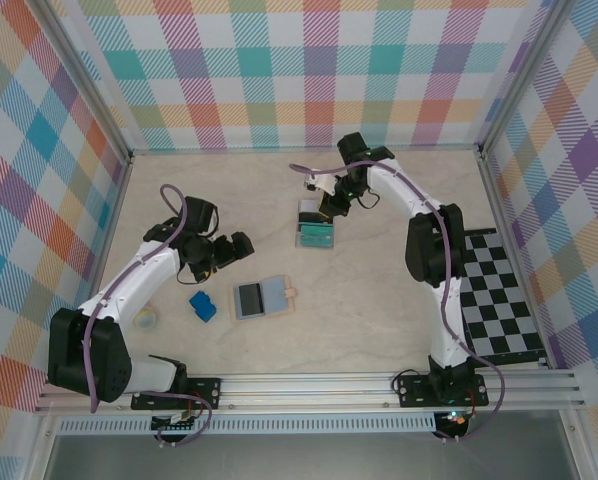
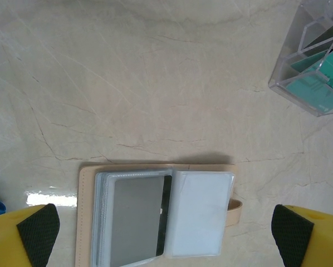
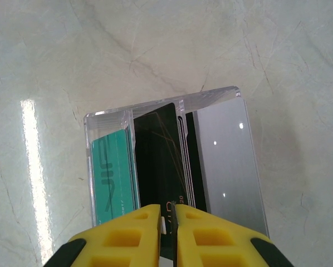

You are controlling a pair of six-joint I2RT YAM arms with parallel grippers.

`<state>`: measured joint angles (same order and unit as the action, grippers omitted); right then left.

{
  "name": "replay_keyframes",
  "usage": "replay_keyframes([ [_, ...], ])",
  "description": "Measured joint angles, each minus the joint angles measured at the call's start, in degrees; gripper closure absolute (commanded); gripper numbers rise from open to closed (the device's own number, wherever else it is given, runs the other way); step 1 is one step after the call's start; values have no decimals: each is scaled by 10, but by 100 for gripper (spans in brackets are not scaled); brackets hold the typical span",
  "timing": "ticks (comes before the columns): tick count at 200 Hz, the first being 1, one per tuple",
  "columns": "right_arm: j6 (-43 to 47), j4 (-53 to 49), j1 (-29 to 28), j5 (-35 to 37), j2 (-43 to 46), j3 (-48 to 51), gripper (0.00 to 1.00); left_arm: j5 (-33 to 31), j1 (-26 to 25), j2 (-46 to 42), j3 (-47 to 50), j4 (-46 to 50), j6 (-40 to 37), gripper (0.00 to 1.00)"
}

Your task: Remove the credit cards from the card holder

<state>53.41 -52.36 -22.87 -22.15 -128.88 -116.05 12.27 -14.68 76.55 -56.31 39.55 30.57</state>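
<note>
**Holder open under spread left fingers; right fingers hover over the organizer**

The card holder [image 2: 155, 173] lies open and flat on the pale marble desk [image 2: 127, 83], its tan border showing along the top and left edges and a tan strap [image 2: 235, 207] sticking out on its right. A grey card [image 2: 136, 217] sits in its left clear pocket. The right pocket looks pale, and I cannot tell what it holds.

The left fingers [image 2: 37, 236] stand wide apart above the desk, one off each side of the holder. Neither touches it, and the holder fits between them with room to spare on both sides.

Bare desk runs from the holder's top edge to the clear organizer [image 1: 309, 208], which sits well apart, farther from the arm bases. In the top view a blue block [image 1: 202, 305] lies just left of the holder without touching it. A checkered mat [image 1: 499, 295] lies along the right plaid wall [image 1: 569, 180], well clear of both.

The right fingers [image 3: 150, 228] are pressed almost together, above a dark card [image 3: 158, 161] that stands in the organizer's middle compartment. A teal card [image 3: 113, 172] fills the compartment on the left and a silver card [image 3: 225, 167] the one on the right. Open desk surrounds the organizer's rim.
</note>
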Motion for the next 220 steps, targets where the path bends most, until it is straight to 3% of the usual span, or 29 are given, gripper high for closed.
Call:
replay_keyframes([
  [62, -43, 35, 0, 2, 5, 6, 82, -6, 2, -1, 0, 10, 0, 0],
  [94, -117, 84, -1, 0, 69, 71, 77, -8, 2, -13, 0, 11, 3, 0],
  [161, -431, 233, -38, 22, 309, 297, 73, 25, 2, -42, 48, 6, 24, 7],
  [201, -650, 241, -104, 63, 354, 374, 66, 53, 2, -44, 91, -18, 36, 18],
  [220, -735, 253, -137, 63, 352, 414, 56, 64, 2, -44, 110, -33, 43, 25],
])
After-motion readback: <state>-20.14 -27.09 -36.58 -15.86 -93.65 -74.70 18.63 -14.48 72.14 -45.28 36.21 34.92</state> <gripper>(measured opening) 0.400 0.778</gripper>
